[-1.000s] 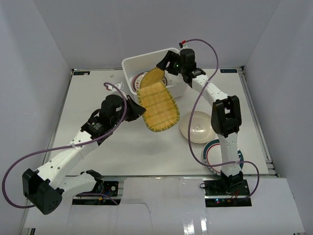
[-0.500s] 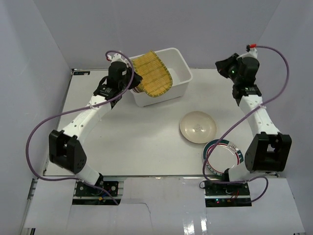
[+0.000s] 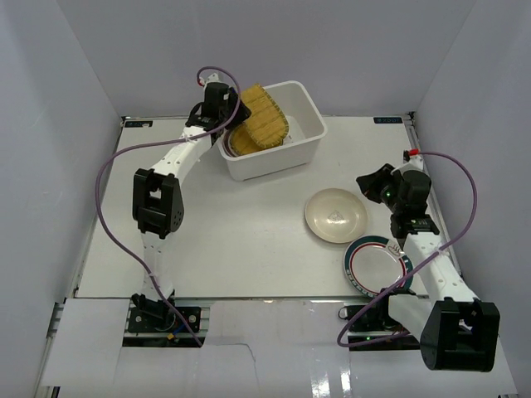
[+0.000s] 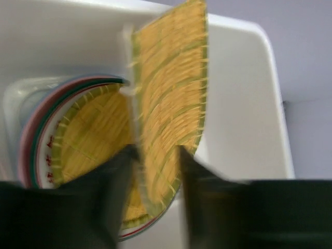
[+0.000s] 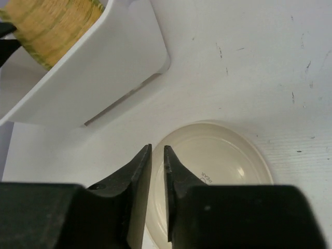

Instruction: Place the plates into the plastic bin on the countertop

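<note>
The large fan-shaped yellow woven plate (image 3: 264,116) (image 4: 171,93) stands on edge inside the white plastic bin (image 3: 290,153) (image 4: 244,104). It leans over the round yellow woven plate (image 3: 239,144) (image 4: 93,135), which lies on a stack of rimmed plates (image 4: 31,140). My left gripper (image 3: 226,106) (image 4: 153,166) is at the bin's left rim, open, with the fan plate's lower edge between its spread fingers. The cream plate (image 3: 336,215) (image 5: 228,161) and a green-red-rimmed white plate (image 3: 377,264) lie on the countertop (image 3: 232,240). My right gripper (image 3: 369,184) (image 5: 157,148) hovers over the cream plate's near rim, parted only by a narrow slit and empty.
White walls close in the countertop on three sides. The bin (image 5: 104,67) sits at the back centre, with the fan plate (image 5: 52,26) rising above its rim. Purple cables loop beside both arms.
My left arm carried the fan-shaped plate from mid-table into the bin and opened its jaws. My right arm pulled back from the bin to the cream plate, its jaws closing, then parting slightly.
</note>
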`<control>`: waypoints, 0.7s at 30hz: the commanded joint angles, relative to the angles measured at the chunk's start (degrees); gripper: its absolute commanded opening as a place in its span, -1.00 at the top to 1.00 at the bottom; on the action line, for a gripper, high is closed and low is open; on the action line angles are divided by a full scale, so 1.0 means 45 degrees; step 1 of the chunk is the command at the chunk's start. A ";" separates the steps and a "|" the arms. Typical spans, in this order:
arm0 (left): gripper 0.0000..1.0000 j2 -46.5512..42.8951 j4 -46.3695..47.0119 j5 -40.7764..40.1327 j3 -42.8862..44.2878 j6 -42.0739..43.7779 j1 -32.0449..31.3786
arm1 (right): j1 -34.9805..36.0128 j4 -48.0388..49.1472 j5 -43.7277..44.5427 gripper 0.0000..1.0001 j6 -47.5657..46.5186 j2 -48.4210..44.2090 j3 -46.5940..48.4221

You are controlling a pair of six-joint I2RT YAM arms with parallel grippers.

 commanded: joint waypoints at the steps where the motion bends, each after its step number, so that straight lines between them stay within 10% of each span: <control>1: -0.47 -0.0780 0.0213 0.0307 0.1091 0.0378 0.0024 | -0.0045 -0.0020 0.0306 0.50 -0.0410 -0.0586 -0.0614; 5: -0.96 -0.1833 0.0233 0.0405 0.0663 0.1179 0.0005 | -0.0026 -0.0119 0.1260 0.39 -0.0410 -0.0958 -0.1746; 16: -0.76 -0.9039 0.1404 0.0502 -0.9292 0.1202 -0.4168 | -0.0393 -0.1153 0.3002 -0.35 -0.1327 0.0249 -0.1613; 21: -0.64 -1.0350 0.1618 0.2160 -1.2479 -0.0670 -0.5968 | -0.0572 -0.1193 0.2748 -0.31 -0.1270 0.1715 -0.1553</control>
